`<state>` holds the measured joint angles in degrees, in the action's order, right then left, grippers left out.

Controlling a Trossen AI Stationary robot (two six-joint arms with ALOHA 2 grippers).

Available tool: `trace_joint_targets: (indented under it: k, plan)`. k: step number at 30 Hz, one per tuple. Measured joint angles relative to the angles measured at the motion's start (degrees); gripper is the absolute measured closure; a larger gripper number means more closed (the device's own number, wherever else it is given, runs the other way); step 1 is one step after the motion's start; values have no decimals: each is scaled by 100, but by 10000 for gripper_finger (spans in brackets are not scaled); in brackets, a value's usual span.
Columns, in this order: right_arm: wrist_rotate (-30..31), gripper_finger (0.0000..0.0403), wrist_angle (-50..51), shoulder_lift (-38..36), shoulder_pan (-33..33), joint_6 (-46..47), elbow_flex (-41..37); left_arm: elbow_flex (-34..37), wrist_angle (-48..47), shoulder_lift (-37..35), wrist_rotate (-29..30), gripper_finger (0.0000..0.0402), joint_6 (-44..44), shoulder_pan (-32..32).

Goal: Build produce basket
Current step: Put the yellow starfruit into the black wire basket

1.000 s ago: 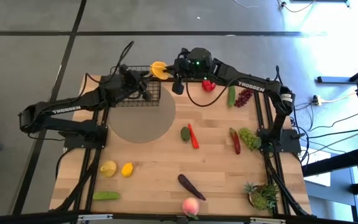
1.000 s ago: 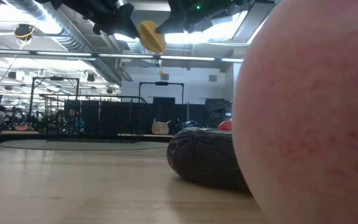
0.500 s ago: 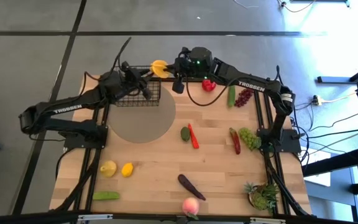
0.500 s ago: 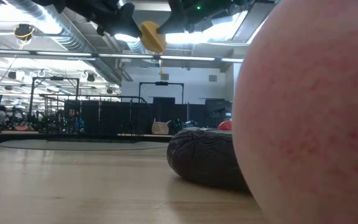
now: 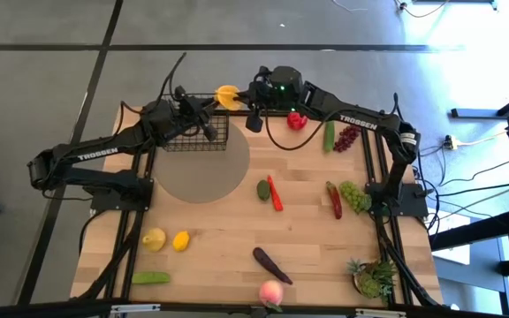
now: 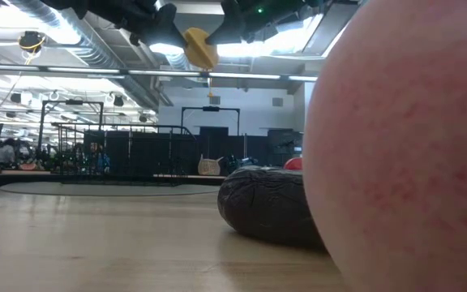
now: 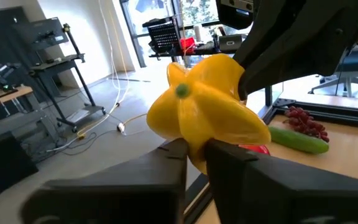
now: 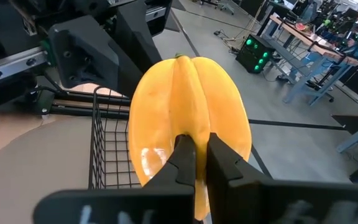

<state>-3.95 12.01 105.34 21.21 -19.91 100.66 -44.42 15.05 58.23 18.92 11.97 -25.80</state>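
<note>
Both arms pinch one yellow star fruit (image 5: 226, 95) above the basket (image 5: 200, 132), upper centre of frame: left end effector (image 7: 194, 152) and right end effector (image 8: 196, 155) clamped on it. A handover; next, one must release.

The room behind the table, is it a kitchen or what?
Probably a robot lab or workshop, not a kitchen: bare ceiling ducts, equipment racks along the back, and desks with gear on a concrete floor.

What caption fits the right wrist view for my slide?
Both hands pinch the ridged yellow star-shaped toy fruit above the black wire-mesh basket.
</note>
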Motion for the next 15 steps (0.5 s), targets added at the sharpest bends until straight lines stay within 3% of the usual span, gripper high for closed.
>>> trace_joint_targets:
  k: [7,15]
  plan:
    - [-2,397,20,0,0,15,0,0,-2,-2,-19,397,-4,2]
    - [-2,343,18,0,0,42,0,0,-4,-10,-43,400,20,4]
